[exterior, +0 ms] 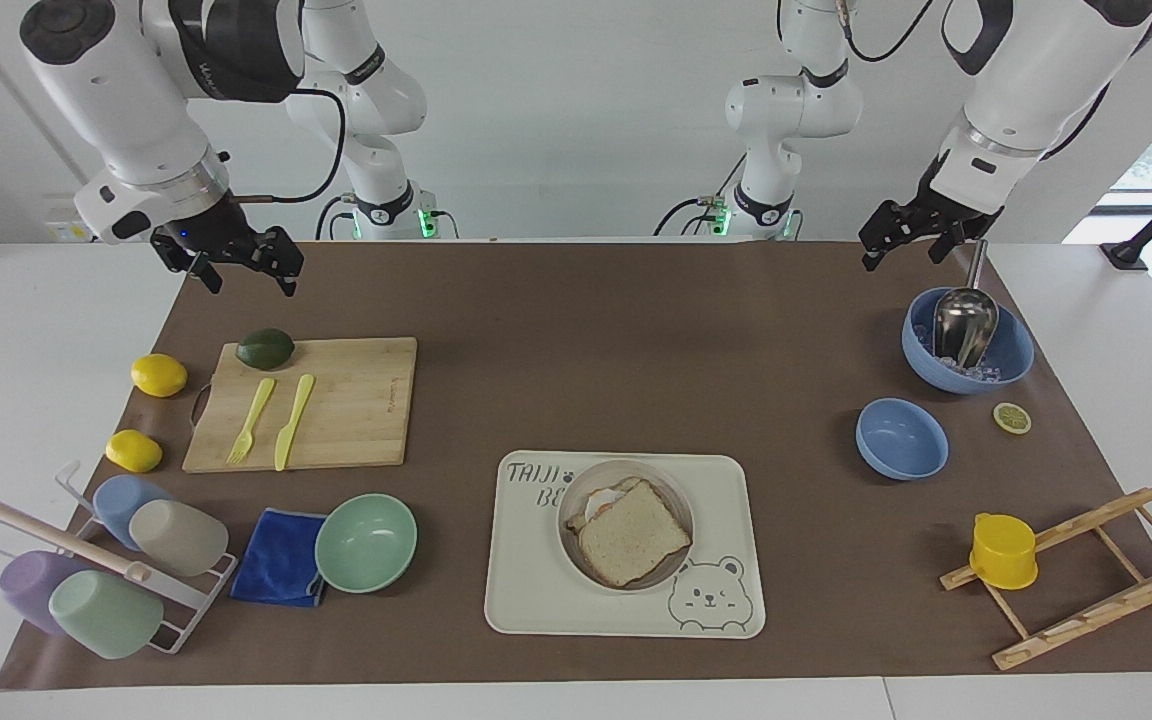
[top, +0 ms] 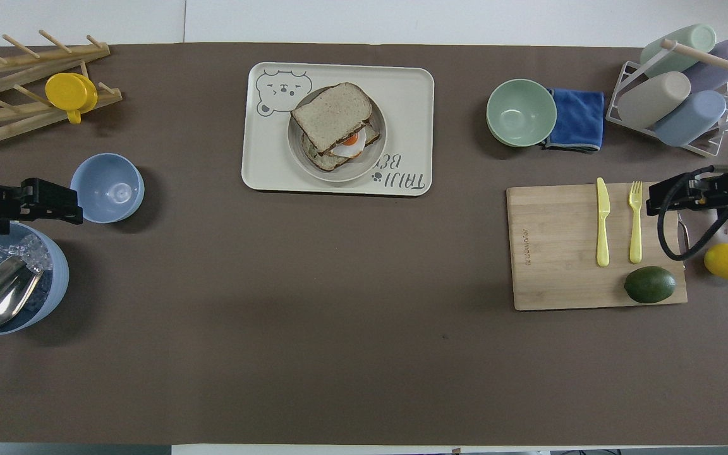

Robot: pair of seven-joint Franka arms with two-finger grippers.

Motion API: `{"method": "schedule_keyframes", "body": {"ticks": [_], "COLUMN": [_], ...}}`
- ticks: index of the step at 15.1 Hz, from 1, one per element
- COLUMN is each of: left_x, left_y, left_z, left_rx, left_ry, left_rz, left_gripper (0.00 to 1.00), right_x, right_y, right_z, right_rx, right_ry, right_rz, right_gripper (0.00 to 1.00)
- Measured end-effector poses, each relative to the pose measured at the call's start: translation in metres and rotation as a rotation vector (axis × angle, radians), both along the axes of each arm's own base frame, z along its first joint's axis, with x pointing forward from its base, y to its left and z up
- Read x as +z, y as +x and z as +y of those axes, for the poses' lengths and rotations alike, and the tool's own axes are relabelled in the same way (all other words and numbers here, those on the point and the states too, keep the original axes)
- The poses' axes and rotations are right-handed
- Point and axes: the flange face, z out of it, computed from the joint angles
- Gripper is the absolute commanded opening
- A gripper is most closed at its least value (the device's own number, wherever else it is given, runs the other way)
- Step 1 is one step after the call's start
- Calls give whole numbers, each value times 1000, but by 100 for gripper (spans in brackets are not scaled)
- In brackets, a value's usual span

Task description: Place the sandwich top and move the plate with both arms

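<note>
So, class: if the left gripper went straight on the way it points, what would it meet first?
Probably bare brown mat: the raised left gripper slants down toward the right arm's end. Depth is unclear; it might clip the small blue bowl.
</note>
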Motion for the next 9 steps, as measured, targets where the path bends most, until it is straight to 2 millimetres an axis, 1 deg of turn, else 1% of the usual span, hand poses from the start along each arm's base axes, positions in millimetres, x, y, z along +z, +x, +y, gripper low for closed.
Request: {"method": "schedule_keyframes", "body": {"ticks": [9], "left_x": [-2], "left_y": [4], "left_z": [-3], "left_rx": [-32], "left_ry": [-2], "left_rz": [-3], "left_gripper": [100], "right_x": [0], "right_y": [0], "right_z": [0], "right_rx": [0], "right_ry": [0], "right_rz": [0], "right_gripper": [100]}}
